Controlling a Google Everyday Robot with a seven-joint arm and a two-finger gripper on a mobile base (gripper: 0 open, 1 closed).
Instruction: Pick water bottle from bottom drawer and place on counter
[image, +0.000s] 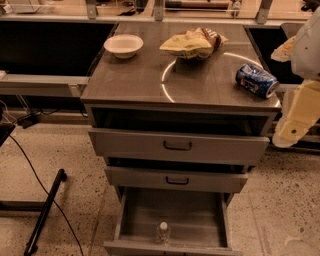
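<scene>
Bottle (163, 232) stands upright at 6 o'clock, near the front wall of the drawer (195, 212). My gripper (292, 127) hangs at 3 o'clock, fully open. I'd drop in from above and grab below the cap.

water bottle (163, 232): small and clear with a white cap; I see it standing upright on the drawer floor, close to the front wall, slightly left of centre.
bottom drawer (175, 210): lowest of three, pulled fully open; plain grey box interior.
counter (210, 80): flat glossy grey-brown cabinet top, a curved light reflection across it.
gripper: pale; it shows at the right edge, beside the counter.
</scene>
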